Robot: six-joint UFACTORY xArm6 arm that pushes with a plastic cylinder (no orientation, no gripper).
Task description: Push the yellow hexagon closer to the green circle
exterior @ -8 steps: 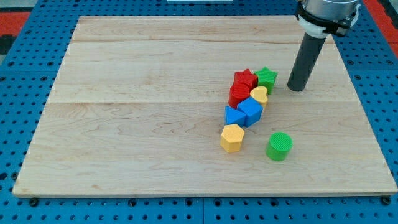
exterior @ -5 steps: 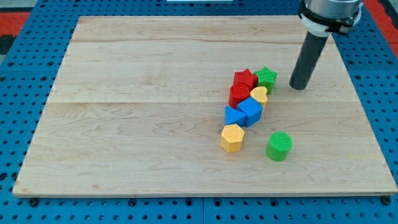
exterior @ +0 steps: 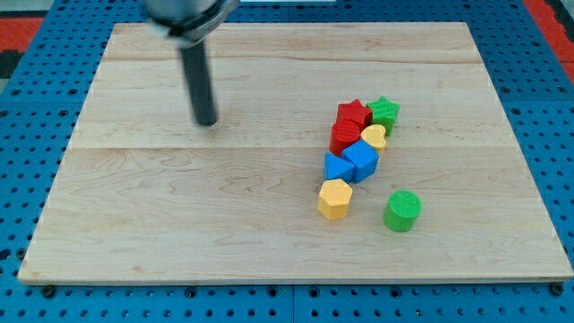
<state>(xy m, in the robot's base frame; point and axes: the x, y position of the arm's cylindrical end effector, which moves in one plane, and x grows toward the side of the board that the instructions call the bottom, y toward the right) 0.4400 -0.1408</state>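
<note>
The yellow hexagon (exterior: 334,198) lies right of the board's centre, at the bottom end of a cluster of blocks. The green circle (exterior: 403,211) stands apart, to its right and slightly lower, with a small gap between them. My tip (exterior: 207,121) sweeps low over the board in the upper left part, far to the left of all the blocks and touching none.
Above the hexagon is a tight cluster: a blue triangle (exterior: 336,167), a blue cube (exterior: 361,159), a yellow heart (exterior: 375,136), two red blocks (exterior: 352,118), the upper one a star, and a green star (exterior: 385,111). The wooden board (exterior: 179,224) lies on a blue pegboard.
My tip has jumped from right of the green star, at the upper right, far across to the upper left of the board. No block has moved.
</note>
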